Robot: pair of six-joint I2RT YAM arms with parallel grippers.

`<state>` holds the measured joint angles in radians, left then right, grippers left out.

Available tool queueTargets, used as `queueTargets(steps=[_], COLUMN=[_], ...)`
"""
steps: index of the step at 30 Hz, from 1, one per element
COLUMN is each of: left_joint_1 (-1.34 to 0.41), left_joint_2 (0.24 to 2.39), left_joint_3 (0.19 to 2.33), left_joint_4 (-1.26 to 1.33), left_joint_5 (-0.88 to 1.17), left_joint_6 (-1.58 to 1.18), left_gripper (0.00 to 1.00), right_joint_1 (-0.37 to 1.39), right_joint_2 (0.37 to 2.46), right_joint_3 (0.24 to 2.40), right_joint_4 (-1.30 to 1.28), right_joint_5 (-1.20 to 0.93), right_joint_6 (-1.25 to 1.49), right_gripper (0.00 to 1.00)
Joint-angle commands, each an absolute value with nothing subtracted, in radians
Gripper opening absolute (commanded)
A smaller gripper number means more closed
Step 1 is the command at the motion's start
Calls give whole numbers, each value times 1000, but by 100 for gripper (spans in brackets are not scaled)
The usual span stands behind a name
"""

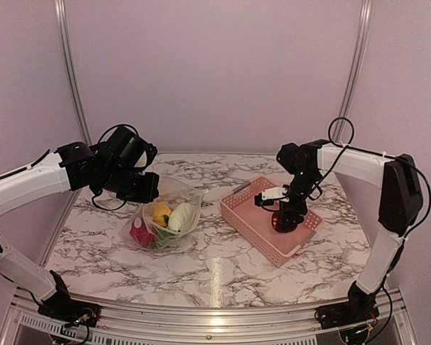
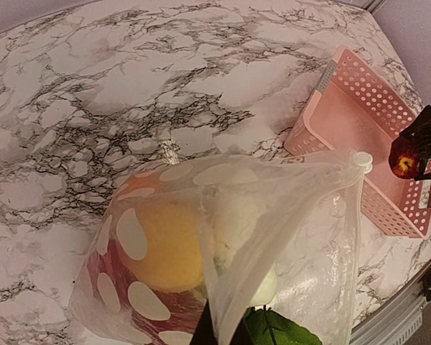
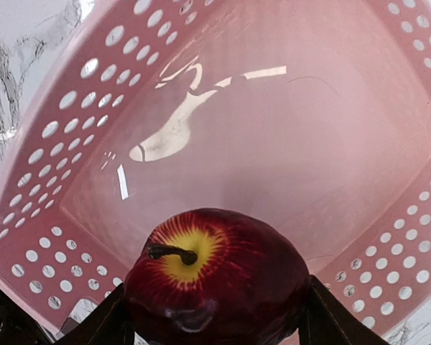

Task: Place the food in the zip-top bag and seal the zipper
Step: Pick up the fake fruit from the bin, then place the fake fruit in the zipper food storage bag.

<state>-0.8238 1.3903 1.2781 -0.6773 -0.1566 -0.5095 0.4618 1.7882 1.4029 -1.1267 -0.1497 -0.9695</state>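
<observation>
The zip-top bag [image 1: 174, 192] [image 2: 309, 230], clear with white dots, stands left of centre. My left gripper [image 1: 148, 188] [image 2: 221, 335] is shut on its upper edge and holds the mouth up. Inside lie food pieces: an orange round one [image 1: 161, 213] [image 2: 165, 244], a white one [image 1: 180, 216] [image 2: 267, 289], a red one [image 1: 140, 232] and a green leaf [image 2: 281, 332]. The zipper [image 2: 323, 159] runs unsealed along the mouth edge. In the pink basket [image 1: 248, 214] [image 3: 273, 136], my right gripper [image 1: 284, 218] [image 3: 215, 320] has both fingers against the sides of a red apple [image 1: 283, 223] [image 3: 215, 273] [image 2: 404, 162].
The pink basket sits at the right, angled, with nothing else visible in it. Marble tabletop [image 1: 223, 266] lies between bag and basket. White walls and metal frame posts [image 1: 70, 79] close in the back and sides.
</observation>
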Motion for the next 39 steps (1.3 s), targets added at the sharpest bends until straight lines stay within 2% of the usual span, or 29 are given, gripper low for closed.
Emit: queueTargets(steps=[1,19,24,29,33,37,39], left_joint_1=[-828,-827,-826,-825,-825,-825,-825], left_joint_2=[1386,1393,1382,1377,1364,1357,1354], left_joint_3=[1280,1284,1268,1255,1241,1236,1234], left_joint_4=[-664,-655,-644,-639,-623,-612,-607], left_joint_5=[-148,-145,-144,-145,-137,-122,-117], left_joint_6=[-500,-499,-500,-502,-512,-521,-522], left_gripper=[0,0,0,0,0,0,0], right_joint_1=[464,755,801,863,893,903,913], right_joint_2=[1790,1858,1843,1915,1922,1938,1922], right_joint_3=[1575,1889,1850,1932,1903,1887,1829], right_joint_4=[-1188,-1005,-794,-810,-760,-731,-660], right_joint_5=[-281,-531,-598,-626,-632,-605,-525], right_joint_6=[-923,-740,-623,-614,-611,-615,-628], right_gripper=[57,57,57,57,57,58,58])
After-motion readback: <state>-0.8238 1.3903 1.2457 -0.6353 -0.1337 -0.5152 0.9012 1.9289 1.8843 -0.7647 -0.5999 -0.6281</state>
